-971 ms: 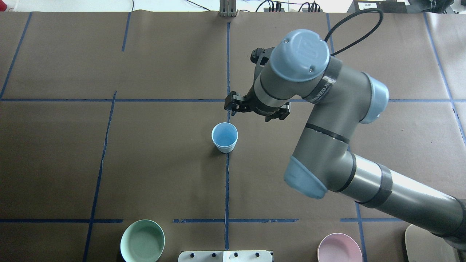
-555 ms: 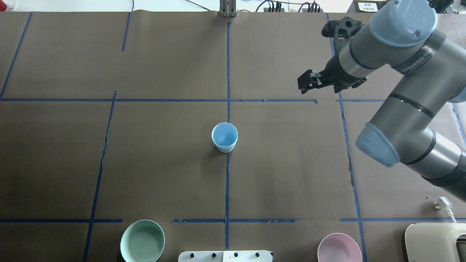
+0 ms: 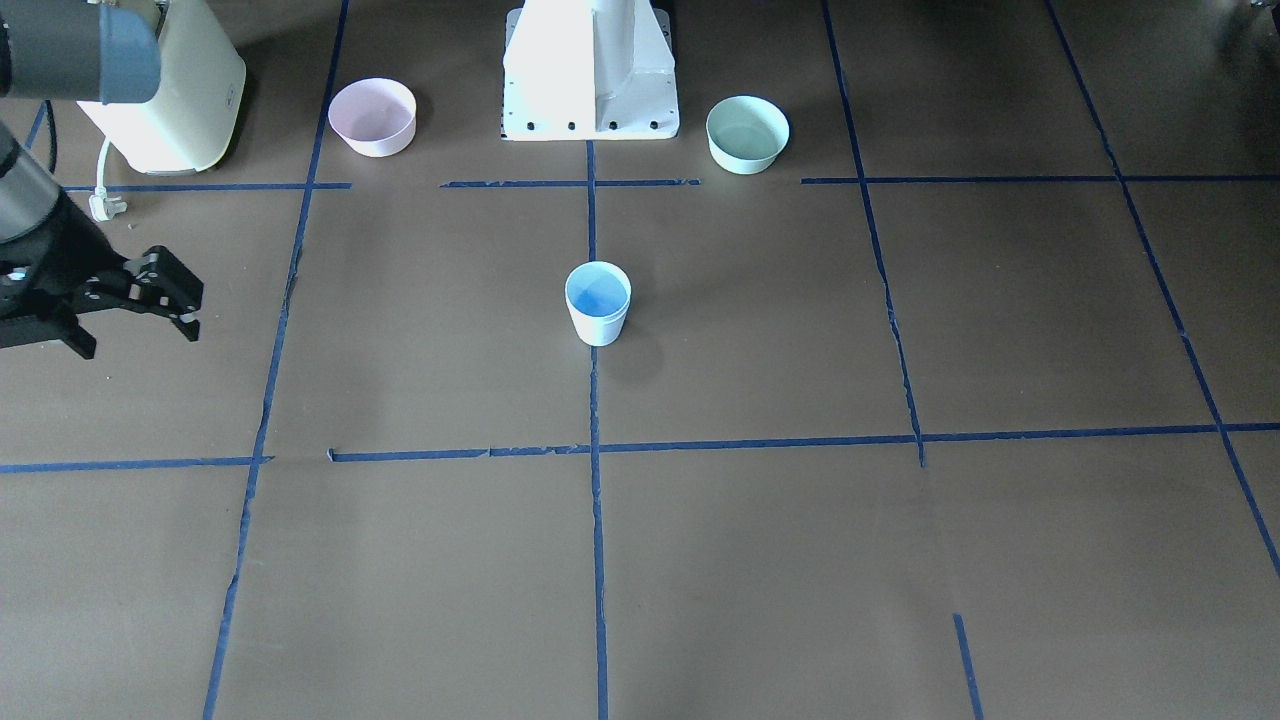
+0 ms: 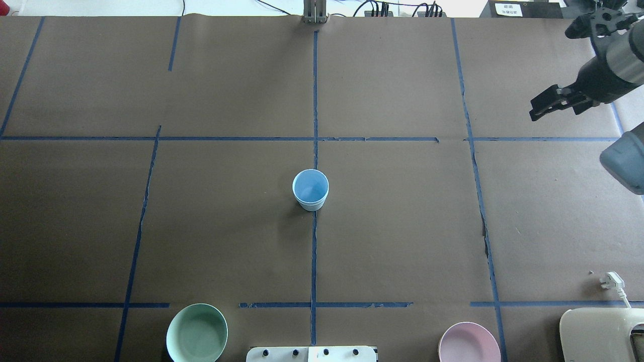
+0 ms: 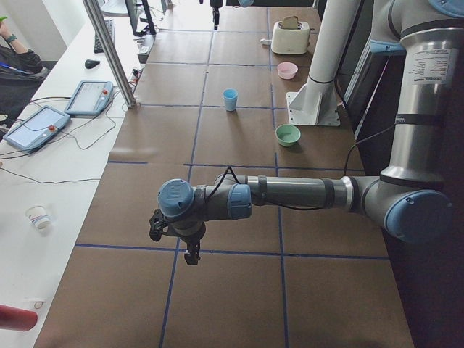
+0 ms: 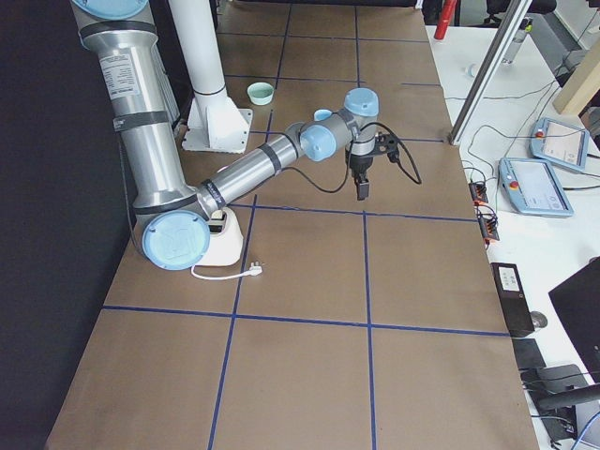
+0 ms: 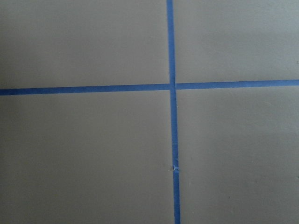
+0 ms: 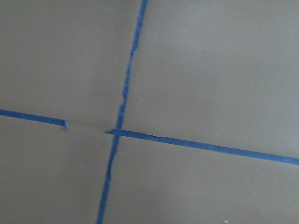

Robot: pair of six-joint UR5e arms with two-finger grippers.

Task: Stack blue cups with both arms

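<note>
One pale-blue cup (image 4: 310,189) stands upright at the table's middle on the centre tape line; it also shows in the front view (image 3: 598,303) and the left view (image 5: 230,98). I cannot tell whether a second cup is nested in it; no other blue cup shows. My right gripper (image 4: 556,109) is open and empty, far right of the cup, above the table (image 3: 138,335). My left gripper (image 5: 185,248) shows only in the left side view, far from the cup; I cannot tell if it is open or shut. Both wrist views show only brown paper and blue tape.
A mint-green bowl (image 4: 196,333) and a pink bowl (image 4: 469,343) sit at the near edge, either side of the white pedestal (image 3: 590,70). A cream toaster (image 4: 601,334) with its white plug (image 4: 611,279) sits at the near right corner.
My right arm has swung away from beside the cup, far to the right and toward the table's far edge, gripper still open. The cup has not moved.
</note>
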